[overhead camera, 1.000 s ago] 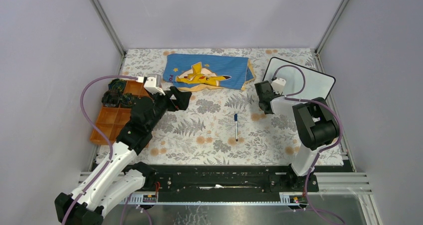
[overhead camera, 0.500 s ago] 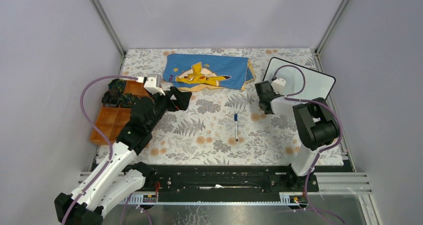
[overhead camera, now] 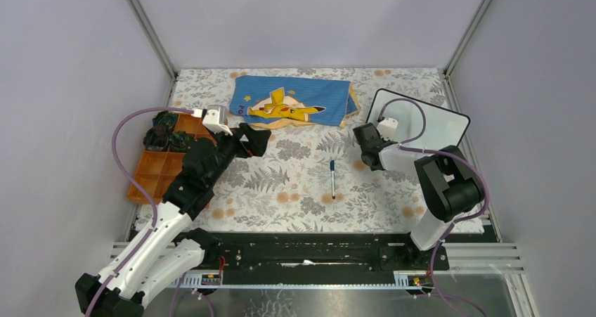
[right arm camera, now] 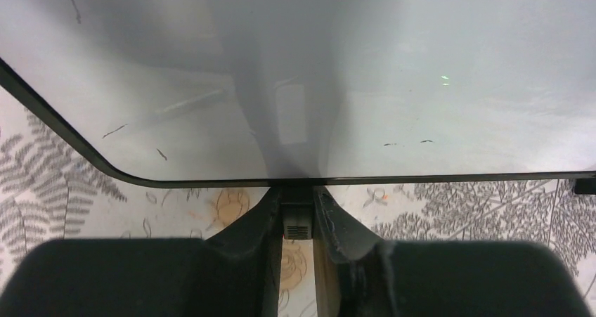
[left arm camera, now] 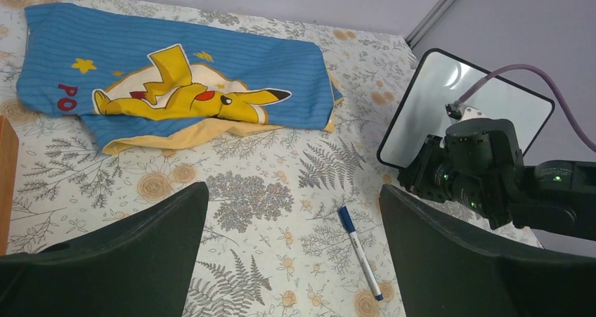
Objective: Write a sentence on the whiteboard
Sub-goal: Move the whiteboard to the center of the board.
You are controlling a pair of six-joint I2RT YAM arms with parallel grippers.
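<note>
Right gripper [right arm camera: 296, 195] clamps the whiteboard [right arm camera: 365, 78] by its rim, far-right corner of the floral table [overhead camera: 281, 190]; left gripper [left arm camera: 292, 190] gapes wide; grey walls [overhead camera: 302, 22] around.

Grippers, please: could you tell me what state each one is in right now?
Left gripper: open, holding nothing.
Right gripper: shut on the edge of the whiteboard.

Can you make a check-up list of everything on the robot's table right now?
Surface: floral table cover, flat.
Job's things: whiteboard at the right, no writing seen, only faint stray marks; marker lying loose mid-table.
Clutter: blue cartoon cloth at the back; orange tray with dark bits, left.
Grippers: left gripper open, empty; right gripper shut on the whiteboard's rim.
Cables: purple cable looping along each arm.
Surroundings: grey walls, metal frame posts.
</note>
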